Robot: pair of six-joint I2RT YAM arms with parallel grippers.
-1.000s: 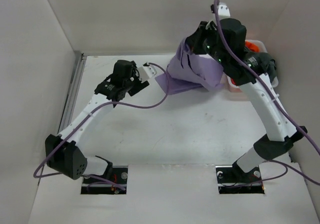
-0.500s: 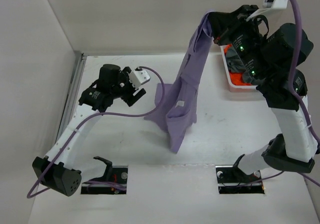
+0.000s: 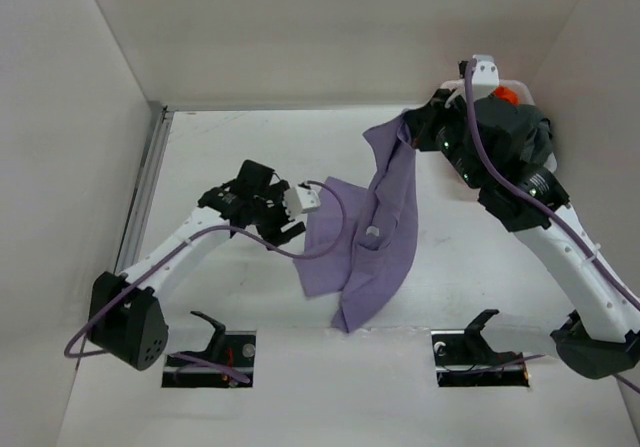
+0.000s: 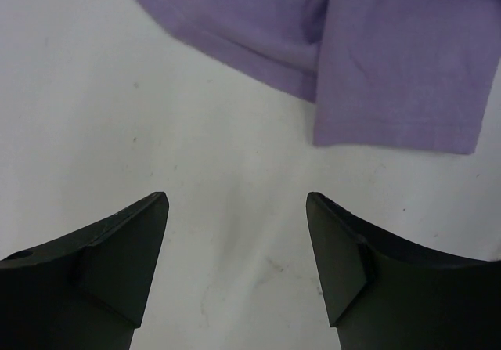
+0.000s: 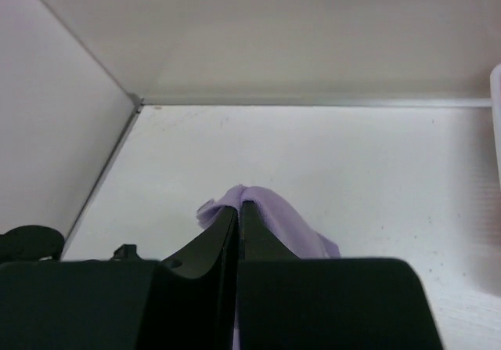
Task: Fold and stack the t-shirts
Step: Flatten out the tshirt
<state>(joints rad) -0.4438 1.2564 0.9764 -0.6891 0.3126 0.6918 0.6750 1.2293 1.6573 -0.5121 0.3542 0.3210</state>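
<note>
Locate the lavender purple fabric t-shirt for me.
Top view, centre of the table: the lavender purple fabric t-shirt drapes from the right fingers, its lower part lying beside the open left fingers.

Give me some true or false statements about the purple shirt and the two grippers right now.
The right gripper is shut on the lavender purple fabric t-shirt. True.
The left gripper grips the t-shirt's hem. False: its jaws stand open above bare white table, short of the hem.
The t-shirt lies folded flat. False: it hangs from the right gripper, its lower part spread loosely on the table.
Part of the t-shirt rests on the table. True.
</note>
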